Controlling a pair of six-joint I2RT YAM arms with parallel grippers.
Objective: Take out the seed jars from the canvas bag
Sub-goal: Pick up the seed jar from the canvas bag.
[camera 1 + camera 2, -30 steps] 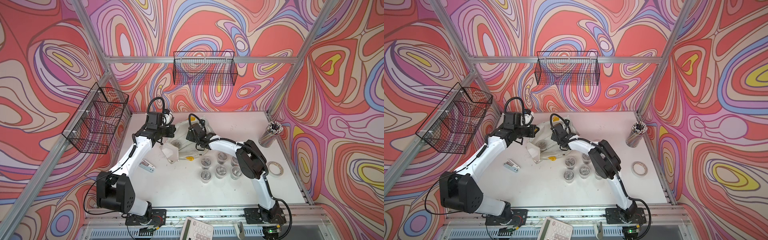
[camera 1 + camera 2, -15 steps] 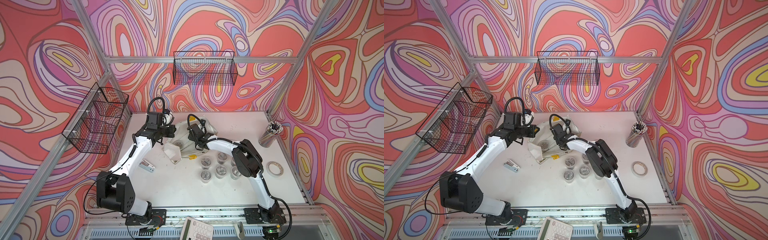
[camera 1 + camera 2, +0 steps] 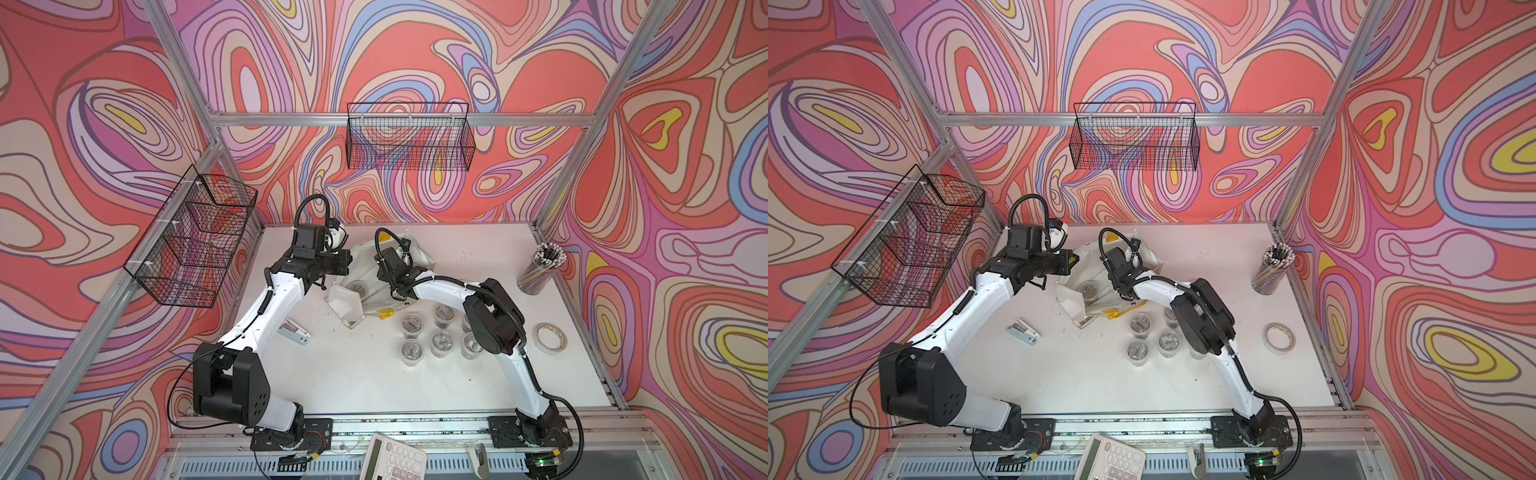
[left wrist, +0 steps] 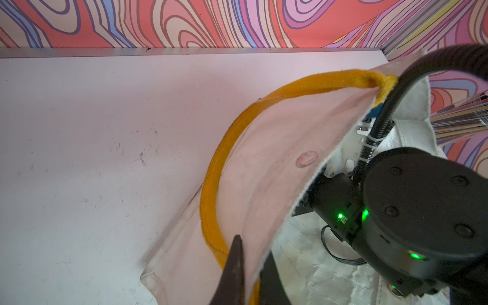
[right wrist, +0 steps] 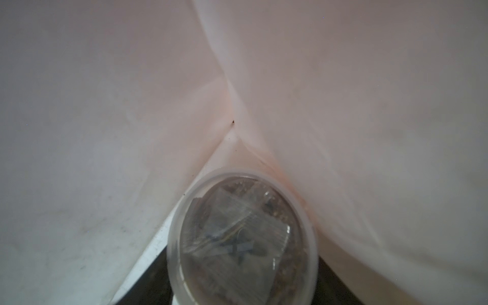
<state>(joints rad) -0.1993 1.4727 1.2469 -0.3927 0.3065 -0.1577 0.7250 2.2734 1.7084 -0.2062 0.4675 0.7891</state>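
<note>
Though hidden in both top views, right gripper [image 5: 241, 290] clasps seed jar [image 5: 241, 237]; left gripper [image 4: 252, 280] pinches canvas bag [image 4: 277, 158].

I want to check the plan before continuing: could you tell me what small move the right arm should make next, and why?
Probably open the jaws to let go of the seed jar and draw the gripper back out of the canvas bag. In the right wrist view the right jaws sit tight against its sides deep inside the bag, while the left jaws pinch the rim and hold the mouth open.
</note>
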